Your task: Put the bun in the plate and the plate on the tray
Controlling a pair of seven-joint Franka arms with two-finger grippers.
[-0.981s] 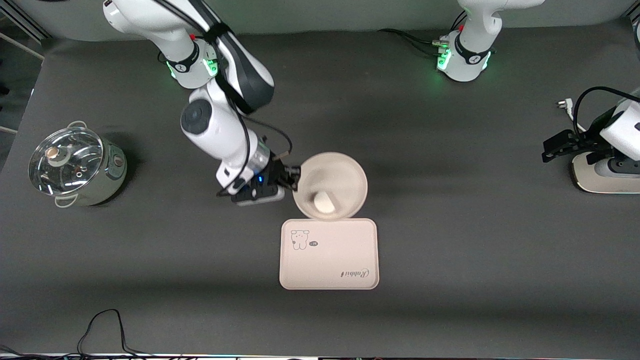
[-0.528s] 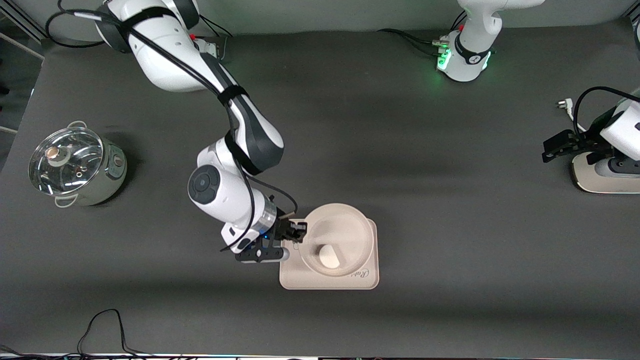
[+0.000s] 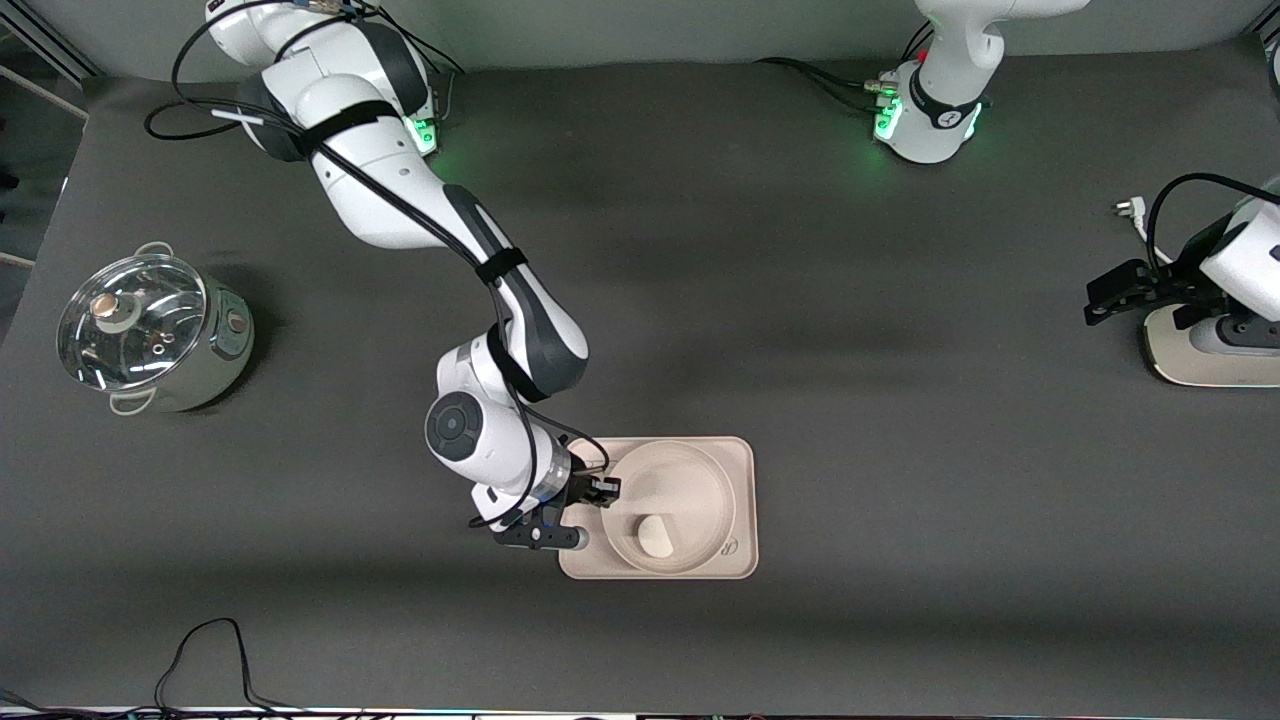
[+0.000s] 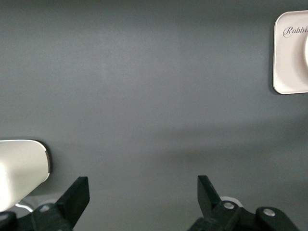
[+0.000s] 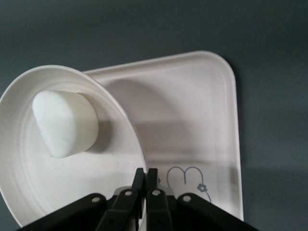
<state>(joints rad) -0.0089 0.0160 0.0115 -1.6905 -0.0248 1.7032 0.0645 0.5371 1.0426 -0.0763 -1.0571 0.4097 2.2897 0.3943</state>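
Note:
The round cream-white plate [image 3: 690, 480] is held just above the cream-pink tray [image 3: 745, 455], its raised side tilted a little in the right wrist view [image 5: 19, 159]. The white bun [image 3: 656, 537] lies in the plate, on the side nearer the front camera; it also shows in the right wrist view [image 5: 65, 122]. My right gripper [image 3: 604, 489] is shut on the plate's rim at the edge toward the right arm's end [image 5: 146, 175]. The tray's cartoon drawing shows beside the fingers [image 5: 190, 179]. My left gripper [image 3: 1100, 298] waits open and empty over bare table [image 4: 142, 190].
A steel pot with a glass lid [image 3: 150, 330] stands at the right arm's end of the table. A white device with a cable [image 3: 1210, 345] lies at the left arm's end. A black cable [image 3: 210, 650] loops at the front edge.
My right gripper carried the plate with the bun toward the front camera, from the air behind the tray to just above the tray, and lowered it. The left arm has not moved.

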